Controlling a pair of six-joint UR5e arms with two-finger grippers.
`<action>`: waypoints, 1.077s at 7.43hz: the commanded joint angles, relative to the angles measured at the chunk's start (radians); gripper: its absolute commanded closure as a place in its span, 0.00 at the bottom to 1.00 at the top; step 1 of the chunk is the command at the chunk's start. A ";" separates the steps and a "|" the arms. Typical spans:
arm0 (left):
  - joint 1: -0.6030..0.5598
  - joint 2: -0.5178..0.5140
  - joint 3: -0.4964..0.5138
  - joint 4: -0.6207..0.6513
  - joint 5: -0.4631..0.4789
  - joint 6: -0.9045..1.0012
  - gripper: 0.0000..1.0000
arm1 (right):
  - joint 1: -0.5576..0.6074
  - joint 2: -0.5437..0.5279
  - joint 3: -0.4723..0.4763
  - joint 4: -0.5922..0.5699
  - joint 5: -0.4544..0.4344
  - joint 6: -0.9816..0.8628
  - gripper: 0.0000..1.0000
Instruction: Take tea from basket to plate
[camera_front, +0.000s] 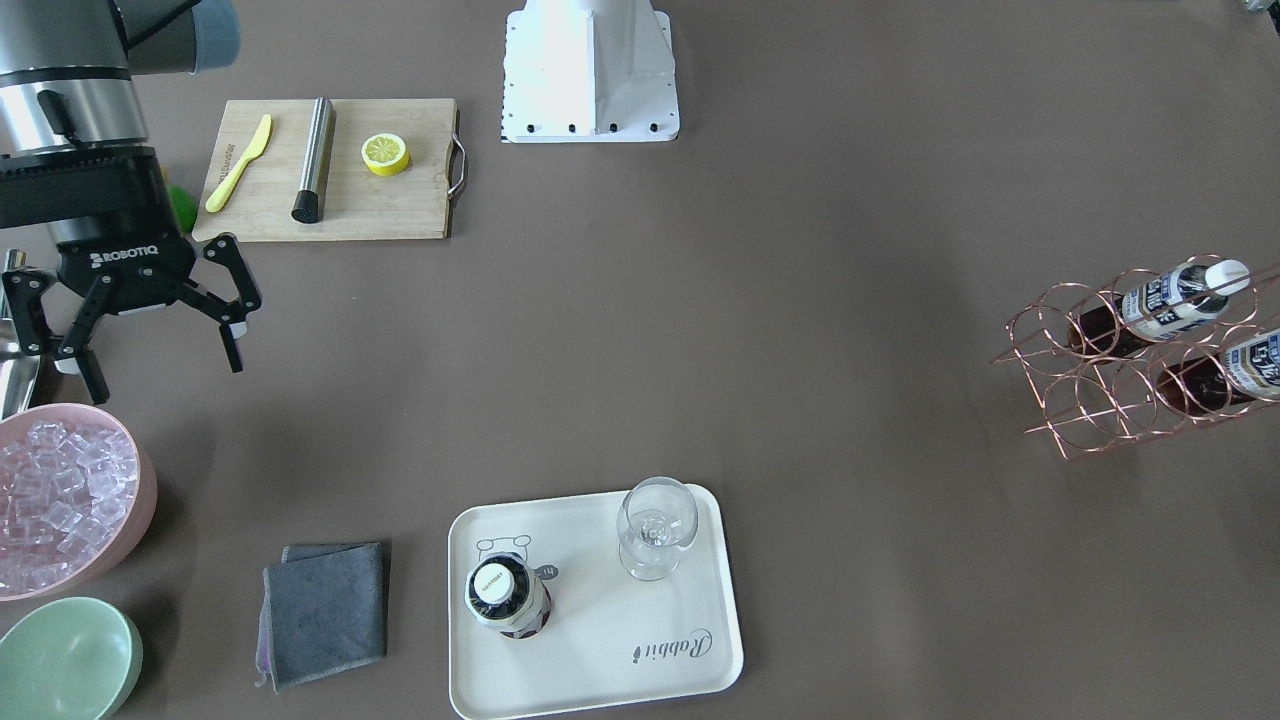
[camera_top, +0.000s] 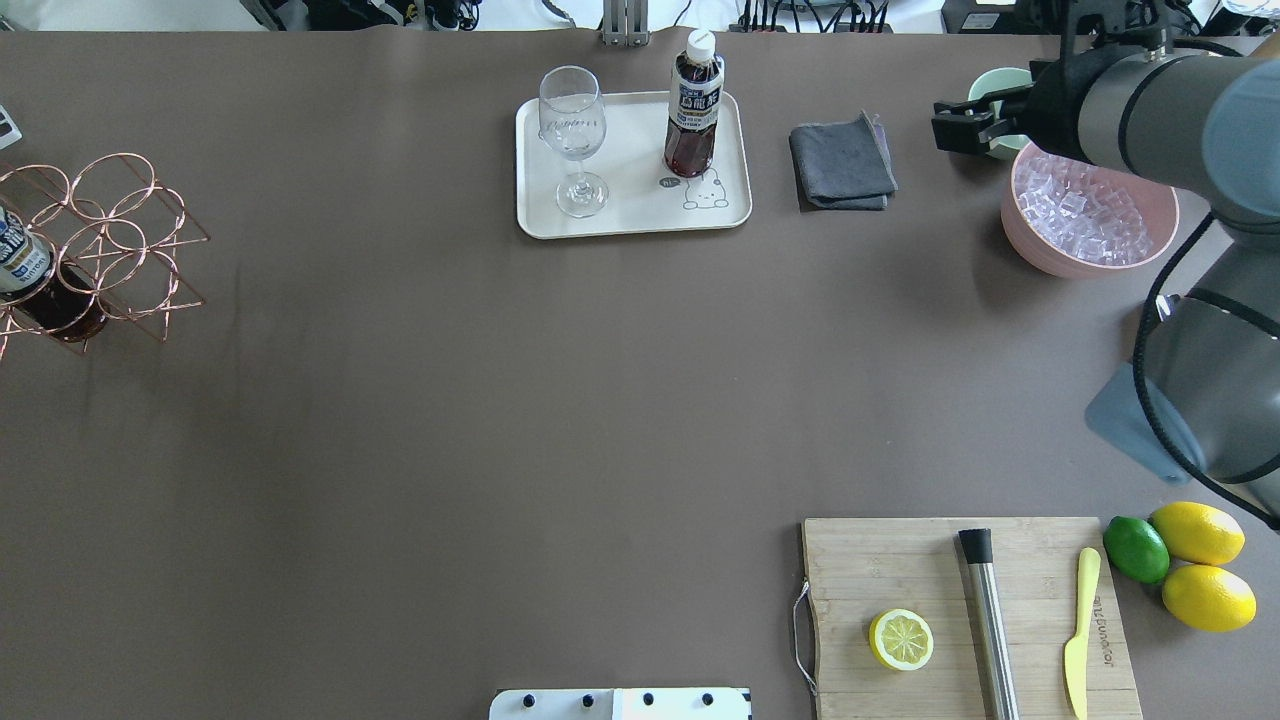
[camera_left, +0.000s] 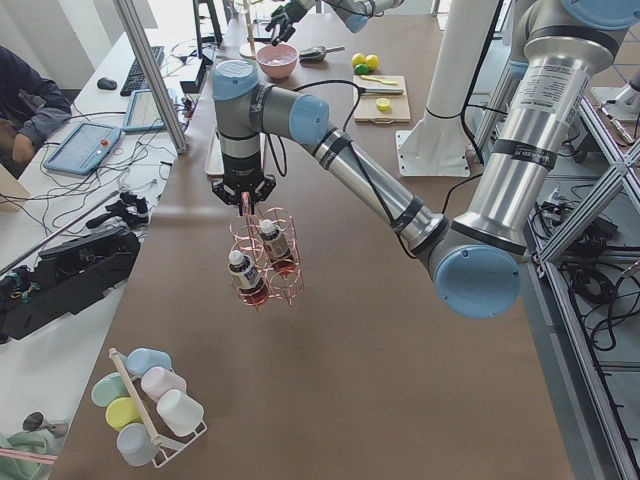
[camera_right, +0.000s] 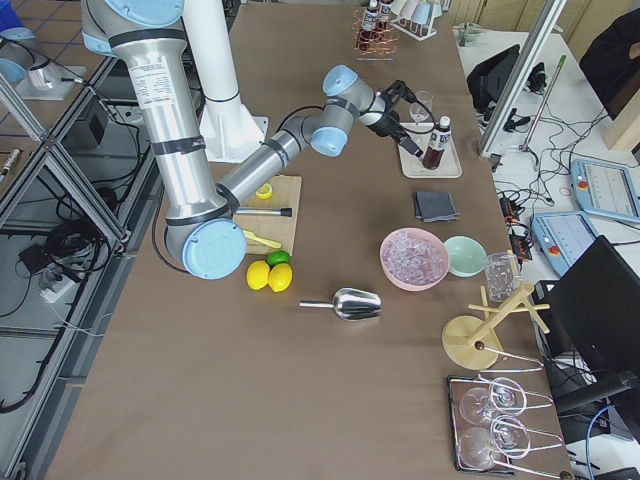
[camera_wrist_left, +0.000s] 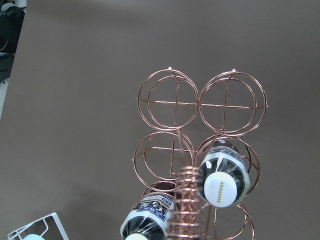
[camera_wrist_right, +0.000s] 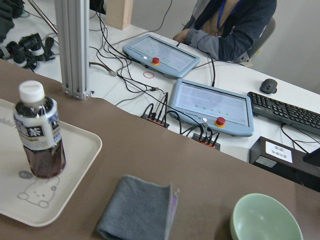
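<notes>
Tea stands on the plate, right gripper open and well apart; left gripper holds the basket by its handle; probably only retreat is left.

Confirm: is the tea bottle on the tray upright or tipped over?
Upright. The tea bottle stands on its base on the tray, white cap at the top, beside the wine glass.
</notes>
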 joint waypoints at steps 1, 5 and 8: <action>-0.015 0.003 0.069 -0.006 0.000 0.114 1.00 | 0.219 -0.077 0.007 -0.211 0.311 -0.101 0.00; 0.000 0.005 0.160 -0.159 0.000 0.168 1.00 | 0.474 -0.250 -0.075 -0.430 0.599 -0.180 0.00; 0.012 0.005 0.186 -0.204 0.023 0.195 1.00 | 0.646 -0.290 -0.279 -0.454 0.776 -0.423 0.00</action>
